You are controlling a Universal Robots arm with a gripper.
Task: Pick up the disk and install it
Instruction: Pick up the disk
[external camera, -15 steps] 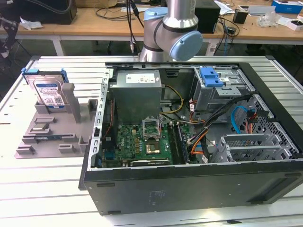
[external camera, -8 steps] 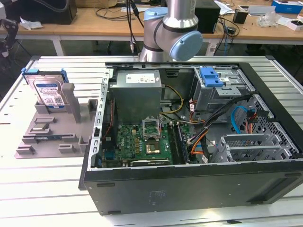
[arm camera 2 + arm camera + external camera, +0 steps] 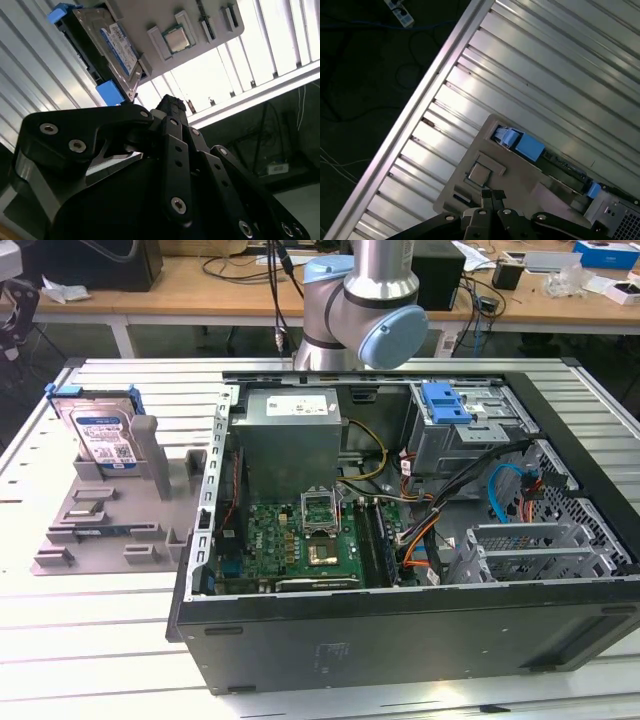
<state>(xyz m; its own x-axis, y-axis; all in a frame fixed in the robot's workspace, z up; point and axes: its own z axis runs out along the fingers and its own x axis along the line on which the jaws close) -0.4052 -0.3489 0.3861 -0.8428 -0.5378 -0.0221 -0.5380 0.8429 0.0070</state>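
Note:
The disk (image 3: 103,436) is a silver drive with a white-and-blue label in a blue carrier. It stands tilted in a slot at the back of the grey fixture (image 3: 105,515), at the exterior view's left. In the second wrist view the disk (image 3: 114,46) shows label-side on, with my gripper (image 3: 170,105) apart from it, black fingers together and nothing between them. In the first wrist view the disk (image 3: 526,146) is edge-on by its blue carrier end, and my gripper (image 3: 493,194) hangs over the fixture (image 3: 512,175), some way off the disk.
An open computer case (image 3: 400,630) lies right of the fixture, with a grey power supply (image 3: 290,435), a motherboard (image 3: 310,540), cables and a metal drive cage with a blue latch (image 3: 445,402). A small chip (image 3: 176,40) sits on the fixture. The ribbed metal table (image 3: 90,640) carries everything.

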